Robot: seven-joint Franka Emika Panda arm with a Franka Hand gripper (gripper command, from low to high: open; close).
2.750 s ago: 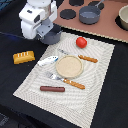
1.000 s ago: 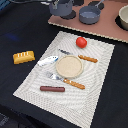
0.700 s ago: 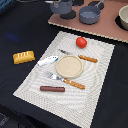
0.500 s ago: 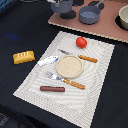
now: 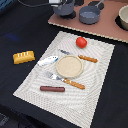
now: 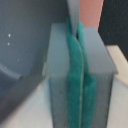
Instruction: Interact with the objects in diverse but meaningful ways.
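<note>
The toy kitchen set (image 5: 102, 27) stands at the back with the frying pan on it and the blue-grey two-handled pot (image 5: 64, 8) held above it by my gripper. Only a white bit of my gripper (image 5: 54, 2) shows at the frame's top edge, beside the pot. In the wrist view my gripper (image 6: 76, 35) is shut, its teal pads (image 6: 75, 75) pinching the pot's wall between them, next to a blue-grey surface (image 6: 22, 42). On the mat lie the red tomato (image 5: 81, 42), the brown sausage (image 5: 52, 89) and the white-blue piece (image 5: 48, 60). The bread loaf (image 5: 24, 57) lies off the mat on the exterior view's left.
A round beige plate (image 5: 69, 66) sits mid-mat with a wooden-handled knife (image 5: 85, 58) behind it and a fork (image 5: 67, 81) in front. A cream vessel (image 5: 123, 17) stands at the back right. The striped mat (image 5: 95, 95) lies on a dark table.
About three seconds ago the arm hung behind the mat on the left; it has since gone to the back with the pot. Over the last second the gripper and the held pot have moved a little.
</note>
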